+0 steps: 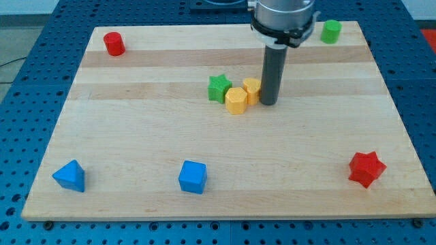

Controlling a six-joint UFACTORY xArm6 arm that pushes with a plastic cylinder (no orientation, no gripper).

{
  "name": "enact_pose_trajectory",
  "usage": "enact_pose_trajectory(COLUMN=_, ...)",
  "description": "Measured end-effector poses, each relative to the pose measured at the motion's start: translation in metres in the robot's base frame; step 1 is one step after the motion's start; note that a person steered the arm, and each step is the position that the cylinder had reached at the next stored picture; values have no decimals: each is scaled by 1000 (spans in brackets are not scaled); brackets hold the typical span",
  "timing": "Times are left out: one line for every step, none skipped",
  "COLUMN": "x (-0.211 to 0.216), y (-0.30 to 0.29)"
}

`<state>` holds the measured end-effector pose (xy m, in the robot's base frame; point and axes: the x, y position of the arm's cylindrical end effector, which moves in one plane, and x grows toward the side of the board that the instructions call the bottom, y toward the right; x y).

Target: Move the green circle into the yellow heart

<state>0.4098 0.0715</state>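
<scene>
The green circle (331, 31), a short green cylinder, stands near the board's top right corner. The yellow heart (251, 90) sits near the board's middle, touching a yellow hexagon (236, 101) at its lower left. My tip (269, 103) is on the board right beside the yellow heart's right side, touching or nearly touching it. The green circle is far from my tip, toward the view's upper right. A green star (219, 87) lies just left of the yellow pair.
A red cylinder (114, 43) stands at the top left. A blue triangle (70, 176) lies at the bottom left and a blue cube (192, 177) at the bottom middle. A red star (366, 169) lies at the bottom right. The wooden board (136, 122) rests on a blue perforated table.
</scene>
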Motion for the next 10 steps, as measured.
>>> enact_pose_trajectory(x=-15, y=12)
enact_pose_trajectory(x=-13, y=-46)
enact_pose_trajectory(x=-52, y=47)
enact_pose_trajectory(x=-105, y=158)
enact_pose_trajectory(x=-150, y=202)
enact_pose_trajectory(x=-190, y=200)
enact_pose_trajectory(x=-175, y=127)
enact_pose_trajectory(x=-123, y=62)
enact_pose_trajectory(x=-114, y=19)
enact_pose_trajectory(x=-145, y=16)
